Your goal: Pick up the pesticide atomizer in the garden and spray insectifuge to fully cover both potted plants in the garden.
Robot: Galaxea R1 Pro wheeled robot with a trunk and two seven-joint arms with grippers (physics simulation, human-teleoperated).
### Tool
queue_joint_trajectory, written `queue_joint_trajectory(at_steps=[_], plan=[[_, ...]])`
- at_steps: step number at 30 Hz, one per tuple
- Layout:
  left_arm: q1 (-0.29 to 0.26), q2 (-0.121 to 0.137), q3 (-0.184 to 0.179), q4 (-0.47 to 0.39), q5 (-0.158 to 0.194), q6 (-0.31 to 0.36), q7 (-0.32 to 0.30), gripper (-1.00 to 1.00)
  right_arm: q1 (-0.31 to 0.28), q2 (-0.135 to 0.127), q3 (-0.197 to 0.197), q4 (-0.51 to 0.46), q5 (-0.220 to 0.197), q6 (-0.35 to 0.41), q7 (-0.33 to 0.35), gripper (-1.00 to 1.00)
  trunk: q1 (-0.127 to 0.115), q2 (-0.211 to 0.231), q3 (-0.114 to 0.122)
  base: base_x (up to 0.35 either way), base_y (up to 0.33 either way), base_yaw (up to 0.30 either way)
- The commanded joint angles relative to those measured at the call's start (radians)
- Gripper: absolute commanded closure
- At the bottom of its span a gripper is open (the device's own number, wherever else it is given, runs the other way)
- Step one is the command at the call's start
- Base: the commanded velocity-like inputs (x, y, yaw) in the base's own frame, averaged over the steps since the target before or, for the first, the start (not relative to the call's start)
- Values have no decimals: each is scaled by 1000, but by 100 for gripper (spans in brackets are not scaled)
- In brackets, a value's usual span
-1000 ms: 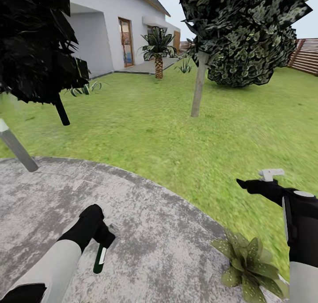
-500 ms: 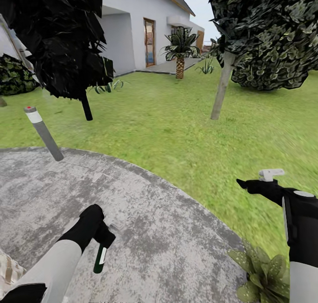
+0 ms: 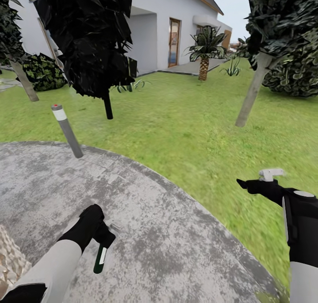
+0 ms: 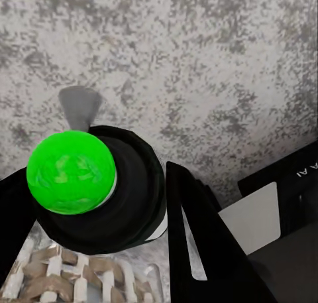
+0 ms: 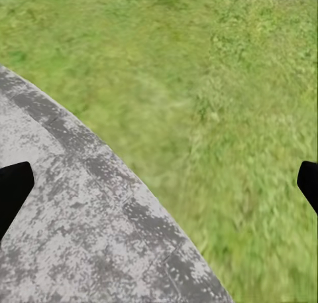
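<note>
Down at the left fingers (image 3: 105, 237) the atomizer (image 3: 100, 258) hangs clenched between them, its dark-green body with the white stripe pointing down over the grey patio (image 3: 176, 241). Seen from the left wrist, the bottle (image 4: 99, 190) sits end-on between the two black fingers (image 4: 199, 243), its bright green end facing the camera and the speckled stone beneath it; a patch of woven wicker (image 4: 73, 276) lies just beside the fingers. The right fingers (image 3: 254, 186) are spread apart and grasp nothing; they hover above the lawn (image 3: 198, 117) just beyond the patio's curved rim. From the right wrist, the two dark fingertips (image 5: 13, 190) stand wide at either side, with the patio edge (image 5: 86, 223) and grass (image 5: 218, 84) between them. Well ahead of the left fingers a grey lamp post (image 3: 67, 130) with a red top leans at the far rim of the patio. Beyond it stand a dark tree (image 3: 92, 42), a white house (image 3: 168, 24) with a brown door, a palm (image 3: 204, 51), and a pale trunk (image 3: 251, 95) under dark foliage, well ahead of the right fingers
</note>
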Motion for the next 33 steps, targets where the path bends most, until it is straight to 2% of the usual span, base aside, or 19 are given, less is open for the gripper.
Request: queue_joint_trajectory(at_steps=[1, 33], plan=[[-1, -1, 4, -1, -10, 3, -10, 100, -1, 0, -1, -1, 11, 2, 10, -100, 1, 0, -1, 336, 0, 149], [-1, 1, 7, -1, -12, 3, -10, 100, -1, -5, -1, -2, 9, 2, 11, -100, 1, 0, 2, 336, 0, 2]])
